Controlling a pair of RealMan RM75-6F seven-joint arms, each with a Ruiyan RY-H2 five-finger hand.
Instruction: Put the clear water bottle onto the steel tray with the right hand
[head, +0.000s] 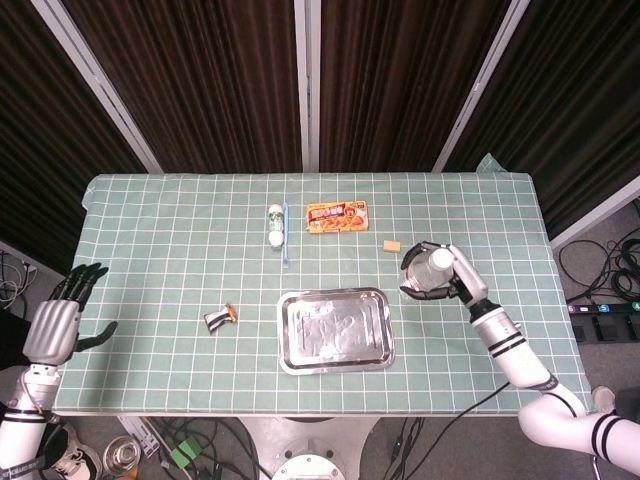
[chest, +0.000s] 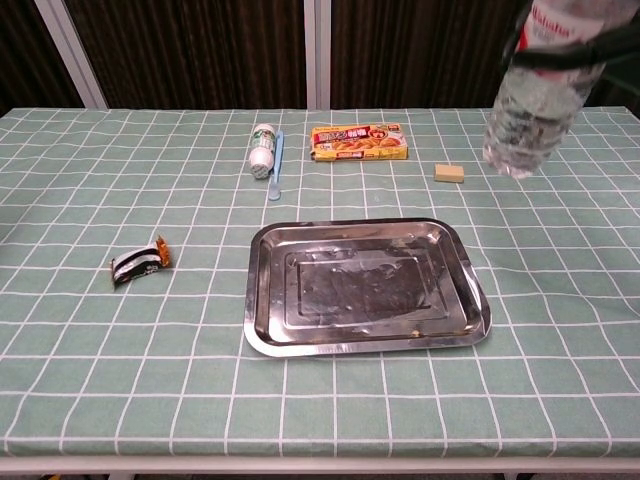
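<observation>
Two hands show in our head view, and only the right one carries anything. We see the right hand (head: 443, 276) wrapped around the clear water bottle (chest: 535, 85), fingers curled about its upper body near the red label. The bottle hangs in the air, clear of the tablecloth, tilted slightly, its base lower than the grip. In the chest view it sits high at the upper right, well above and to the right of the steel tray (chest: 268, 300); in the head view it lies just past the tray's far right corner. We can make out clear liquid or reflections in its lower part, but cannot tell how full it is.

Our left hand (head: 55, 325) floats off the left edge of the table (chest: 90, 400), fingers spread apart and holding nothing.

The tray holds no objects that we can see; only smudged, reflective metal and a tiny speck near its front rim. Elsewhere on the checked cloth lie a small crumpled wrapper (chest: 139, 262), a white bottle on its side (chest: 262, 148) touching a blue spoon (chest: 276, 165), an orange food box (chest: 358, 142), and a small tan block (chest: 450, 173).
</observation>
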